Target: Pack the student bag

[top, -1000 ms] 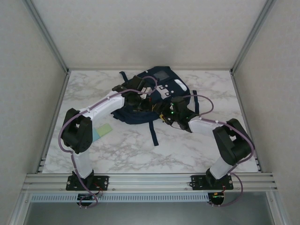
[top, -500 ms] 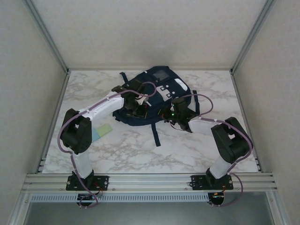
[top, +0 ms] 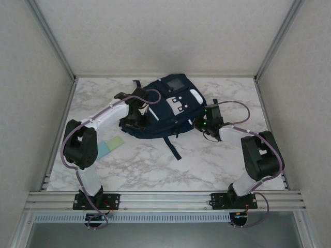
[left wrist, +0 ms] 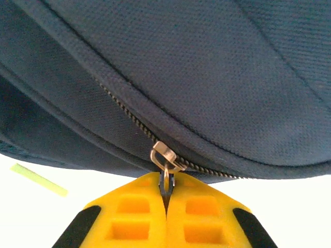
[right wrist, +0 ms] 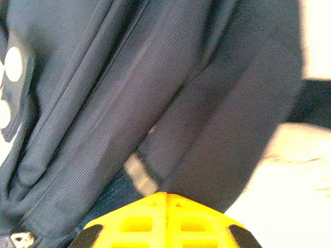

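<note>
Left wrist: the left gripper is clenched on the zipper pull, with the student bag across the upper frame. A crooked tug could slip that thin pull free. The right gripper, closed against fabric, may not anchor the bag.

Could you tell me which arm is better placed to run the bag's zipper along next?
Left arm: its jaws are shut on the zipper pull of the student bag. The right arm has its jaws shut, facing plain fabric at the bag's right side.
</note>
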`<action>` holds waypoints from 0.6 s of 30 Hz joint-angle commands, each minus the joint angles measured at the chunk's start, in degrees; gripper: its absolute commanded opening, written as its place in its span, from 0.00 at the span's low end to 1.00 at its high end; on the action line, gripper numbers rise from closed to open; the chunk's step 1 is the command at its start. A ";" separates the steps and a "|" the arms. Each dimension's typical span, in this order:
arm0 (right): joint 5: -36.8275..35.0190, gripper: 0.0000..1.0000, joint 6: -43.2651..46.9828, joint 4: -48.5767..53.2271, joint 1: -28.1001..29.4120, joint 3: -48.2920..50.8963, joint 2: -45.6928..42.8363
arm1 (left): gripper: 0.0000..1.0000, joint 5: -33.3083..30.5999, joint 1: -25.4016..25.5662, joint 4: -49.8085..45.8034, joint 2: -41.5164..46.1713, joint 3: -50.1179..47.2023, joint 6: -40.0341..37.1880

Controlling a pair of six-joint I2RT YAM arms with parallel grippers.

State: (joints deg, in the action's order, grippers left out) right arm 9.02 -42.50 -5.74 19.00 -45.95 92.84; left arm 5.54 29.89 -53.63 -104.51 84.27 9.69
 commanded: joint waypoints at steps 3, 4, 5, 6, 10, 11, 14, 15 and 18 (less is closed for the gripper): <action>2.84 0.10 2.10 5.42 -0.72 -4.77 -2.91 | 0.00 10.89 5.63 -0.47 1.96 2.40 2.30; 4.29 0.21 1.31 6.15 -0.60 -5.01 -3.90 | 0.00 12.26 6.58 0.27 1.42 3.44 2.98; 5.71 0.28 0.59 6.52 -0.63 -5.06 -4.86 | 0.00 13.34 7.42 0.84 0.81 4.46 3.32; 7.15 0.36 -0.28 6.91 -0.55 -4.96 -6.25 | 0.00 14.66 8.29 1.78 0.16 5.47 3.93; 10.67 0.55 -4.31 9.08 0.04 -4.15 -11.87 | 0.00 18.64 11.32 3.62 -3.20 10.10 4.89; 11.52 0.57 -5.17 9.44 0.23 -4.14 -12.86 | 0.00 19.09 12.00 3.63 -3.96 11.30 4.81; 13.48 0.59 -8.74 10.36 1.02 -4.32 -14.48 | 0.00 20.42 14.05 3.13 -6.29 14.67 4.53; 14.16 0.59 -9.63 9.83 1.35 -4.23 -14.61 | 0.00 20.93 14.67 3.23 -6.76 15.54 4.65; 15.82 0.59 -13.00 7.37 2.21 -3.60 -13.61 | 0.00 22.76 16.08 3.95 -7.76 16.99 5.21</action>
State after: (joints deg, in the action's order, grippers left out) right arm 21.54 -50.92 1.78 20.45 -49.15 78.63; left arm 22.72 44.49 -51.22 -112.18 98.06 14.33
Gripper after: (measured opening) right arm 0.588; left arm 0.051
